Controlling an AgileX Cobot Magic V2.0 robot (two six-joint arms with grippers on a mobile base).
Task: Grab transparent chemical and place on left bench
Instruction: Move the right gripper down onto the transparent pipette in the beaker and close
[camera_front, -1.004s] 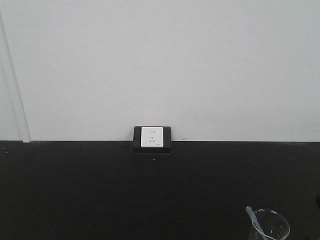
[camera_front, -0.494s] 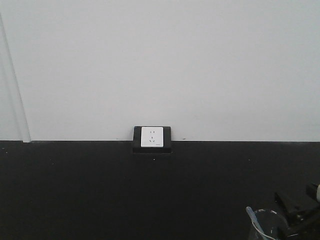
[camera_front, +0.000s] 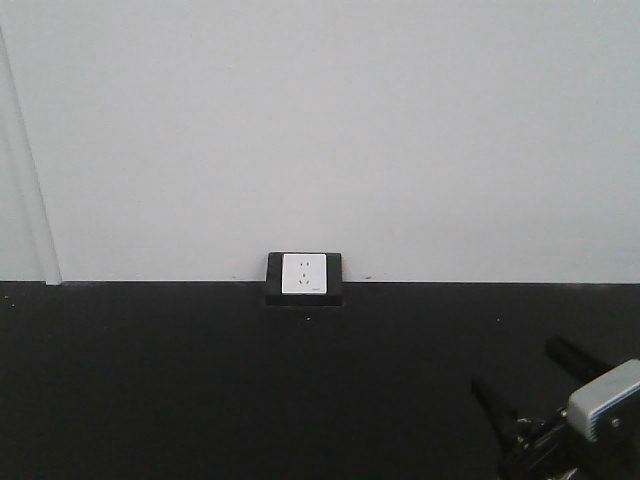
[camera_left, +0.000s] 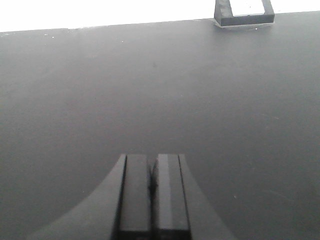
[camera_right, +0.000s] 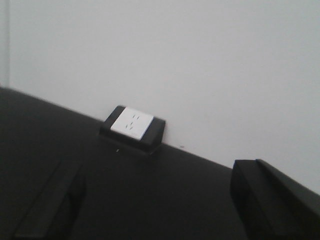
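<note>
Even diffuse indoor light, source direction unclear. White wall (camera_front: 320, 130) bright, blown out at top of left wrist view. Matte black bench top (camera_front: 200, 380) very dark, no glare, shadows barely readable. Front view grainy. Right wrist view soft, tilted; right gripper (camera_right: 155, 200) fingers (camera_right: 272, 200) out of focus.

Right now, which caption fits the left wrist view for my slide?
Left gripper, shut and empty, over the black bench top; socket at back.

wall (camera_front: 320, 120): was plain pale grey-white;
bench (camera_front: 200, 380): was matte black;
socket (camera_front: 304, 274): had white face, black housing;
right gripper (camera_front: 515, 362): was black, with light grey block;
left gripper (camera_left: 152, 165): was dark grey
</note>
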